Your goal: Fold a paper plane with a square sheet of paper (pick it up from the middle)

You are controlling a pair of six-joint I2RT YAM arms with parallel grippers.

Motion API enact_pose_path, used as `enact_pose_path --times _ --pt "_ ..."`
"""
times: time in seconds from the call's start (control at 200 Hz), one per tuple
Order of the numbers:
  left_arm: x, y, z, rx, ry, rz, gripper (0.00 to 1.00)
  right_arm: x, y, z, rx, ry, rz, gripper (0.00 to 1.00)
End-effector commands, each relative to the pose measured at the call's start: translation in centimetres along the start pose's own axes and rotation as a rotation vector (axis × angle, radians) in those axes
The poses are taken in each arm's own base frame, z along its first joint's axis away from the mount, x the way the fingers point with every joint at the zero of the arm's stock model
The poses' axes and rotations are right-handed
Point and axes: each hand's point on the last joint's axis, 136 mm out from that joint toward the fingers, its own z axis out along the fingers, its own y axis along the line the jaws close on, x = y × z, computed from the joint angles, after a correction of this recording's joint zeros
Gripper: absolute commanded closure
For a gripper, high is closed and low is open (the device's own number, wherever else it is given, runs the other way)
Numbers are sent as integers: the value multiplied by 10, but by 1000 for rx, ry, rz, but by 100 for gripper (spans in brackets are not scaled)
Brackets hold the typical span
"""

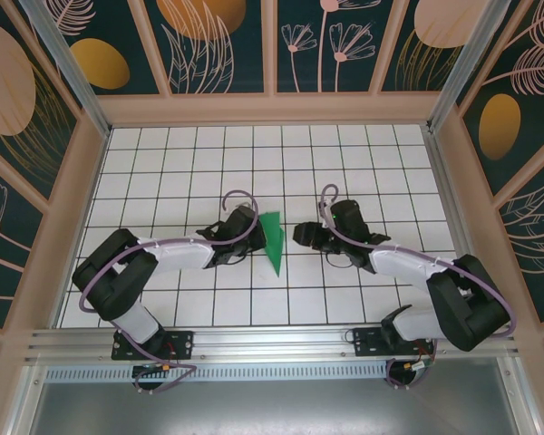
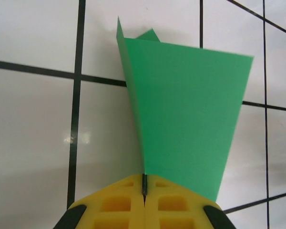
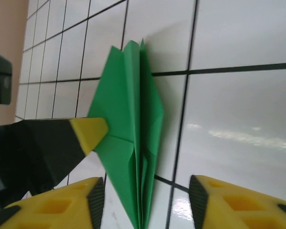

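The plane (image 1: pixel 272 241) is seen near the middle of the table (image 1: pixel 163 163), between the two grippers, with its sharp nose turned toward the arm bases and its wide tail toward the far wall. It is gripped at its left side by the left gripper (image 1: pixel 250 241). In the left wrist view that gripper's yellow fingers (image 2: pixel 119 207) are pressed together, and a fold of the plane (image 2: pixel 181 109) is pinched in the seam between them. From there the green paper is spread out over the white tiles, with one edge raised off the surface. The right gripper (image 1: pixel 305 237) is placed just to the right of the plane, apart from it. In the right wrist view its jaws are spread, and the pleated plane (image 3: pixel 133 143) is seen ahead of the gap between the pads (image 3: pixel 97 202), touched by neither. The left gripper's yellow tip (image 3: pixel 91 131) is seen against the plane's left wing.
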Motion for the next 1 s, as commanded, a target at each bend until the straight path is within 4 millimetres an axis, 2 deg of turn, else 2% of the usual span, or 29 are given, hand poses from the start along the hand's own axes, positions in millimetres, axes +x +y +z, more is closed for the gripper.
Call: enact_pose_path --times 0.0,0.11,0.31,0.405,0.495,0.62,0.781,0.996 --pt "-12 -24 -11 150 -44 6 100 -10 15 10 30 -32 -9 54" --pt "-6 -11 -11 139 -37 -7 100 -4 26 23 37 -2 -34 63" --pt "0 12 -10 91 -27 -20 100 3 38 48 64 53 -64 65" --pt "1 15 -11 84 -31 -17 100 9 42 61 94 81 -87 72" --pt "2 18 -12 78 -33 -15 100 12 40 72 147 100 -104 72" --pt "3 20 -11 75 -31 -14 100 14 38 77 165 105 -101 72" --pt "5 25 -8 58 -21 -22 100 17 28 78 203 113 -96 65" --pt "10 30 -4 56 -5 -39 100 24 32 71 189 116 -94 50"
